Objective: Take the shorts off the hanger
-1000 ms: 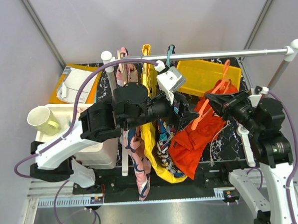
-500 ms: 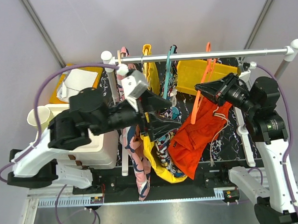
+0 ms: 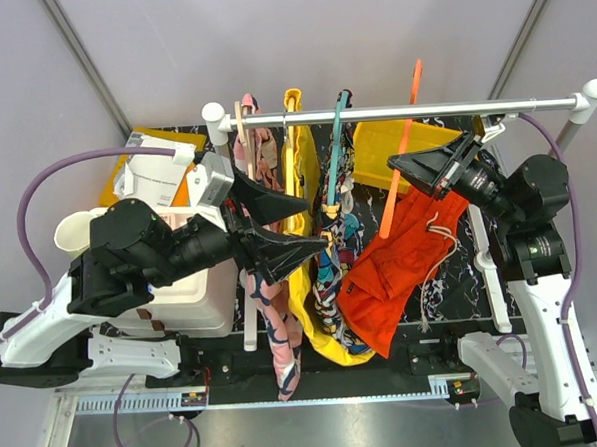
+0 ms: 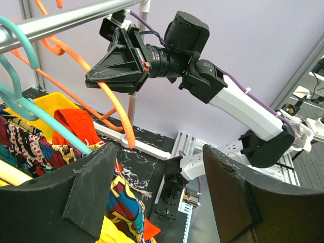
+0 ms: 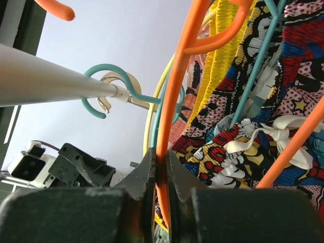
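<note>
Your right gripper [image 5: 161, 172] is clamped tight on the hanger [image 3: 404, 143], with the shorts [image 3: 391, 269] lying on the worktop [image 3: 461, 265] near a yellow bin [image 3: 434, 141], while your left gripper [image 3: 312, 223] gapes wide on nothing near a second bin [image 3: 114, 188] holding papers [image 3: 156, 171].

The rail [image 3: 413, 108] ran across the far side. The hanger [image 3: 414, 82] leaned over it, with the shorts [image 3: 392, 279] lying off it, below toward six o'clock. My right claw [image 3: 396, 166] met the hanger from three o'clock. My left claw [image 3: 314, 225] stood at nine o'clock of the shorts, with other garments [image 3: 326, 277] between. A bin [image 3: 374, 144] lay behind the shorts at twelve o'clock.
</note>
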### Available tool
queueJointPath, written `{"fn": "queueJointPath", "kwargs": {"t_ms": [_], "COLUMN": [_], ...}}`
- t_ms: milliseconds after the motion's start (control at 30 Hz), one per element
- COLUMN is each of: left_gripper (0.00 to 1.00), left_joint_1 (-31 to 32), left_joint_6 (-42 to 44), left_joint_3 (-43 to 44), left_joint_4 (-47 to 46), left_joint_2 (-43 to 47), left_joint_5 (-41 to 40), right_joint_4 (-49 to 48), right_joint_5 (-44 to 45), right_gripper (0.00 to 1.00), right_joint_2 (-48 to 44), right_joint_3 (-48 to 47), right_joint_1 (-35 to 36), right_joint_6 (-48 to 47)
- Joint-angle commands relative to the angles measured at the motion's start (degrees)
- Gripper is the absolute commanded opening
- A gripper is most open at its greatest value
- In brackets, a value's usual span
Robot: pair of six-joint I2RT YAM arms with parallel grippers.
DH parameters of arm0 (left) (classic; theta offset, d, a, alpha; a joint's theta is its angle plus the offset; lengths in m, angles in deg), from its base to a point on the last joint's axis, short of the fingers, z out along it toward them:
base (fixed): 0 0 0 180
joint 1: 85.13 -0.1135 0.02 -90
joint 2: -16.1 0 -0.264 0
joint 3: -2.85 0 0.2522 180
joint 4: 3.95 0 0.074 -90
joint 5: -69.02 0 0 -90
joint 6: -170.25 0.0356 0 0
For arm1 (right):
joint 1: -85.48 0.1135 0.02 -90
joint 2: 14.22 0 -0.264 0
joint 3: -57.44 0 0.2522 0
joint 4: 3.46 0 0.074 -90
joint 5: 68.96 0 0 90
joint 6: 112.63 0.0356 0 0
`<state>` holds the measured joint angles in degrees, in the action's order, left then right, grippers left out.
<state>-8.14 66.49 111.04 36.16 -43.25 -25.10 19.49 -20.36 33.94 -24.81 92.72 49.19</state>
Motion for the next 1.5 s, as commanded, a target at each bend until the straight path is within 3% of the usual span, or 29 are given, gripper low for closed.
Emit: {"fn": "queueJointPath", "kwargs": {"t_ms": [0,100,833,1467], "left_gripper": [0.73,0.73,0.74,0.76], "left_joint_1": [0.26,0.18,0.26,0.26], "left_joint_6": [0.22,0.31,1.01,1.72], "left_joint_3": [-0.56,-0.92,-0.65,-0.48], "left_joint_4": [-4.90,-5.17,-6.04,-5.87], "left_joint_2": [-0.24,-0.32,-1.47,-2.26], "left_joint_5": [-2.12,-2.30,-2.03,-2.56], "right_joint_4": [-8.66,-13.23,-18.59,-15.08], "right_joint_5": [-2.97,-4.03,-7.28,-15.80], "right_gripper": [0.00,0.00,0.00,0.00], "right_joint_2": [-0.61,-0.96,-0.08,-5.18], "right_joint_3": [-0.16,0.81,1.16,8.81], "right_joint_1": [0.23,0.05,0.23,0.49], "right_joint_6": [0.70,2.01,6.50,2.63]}}
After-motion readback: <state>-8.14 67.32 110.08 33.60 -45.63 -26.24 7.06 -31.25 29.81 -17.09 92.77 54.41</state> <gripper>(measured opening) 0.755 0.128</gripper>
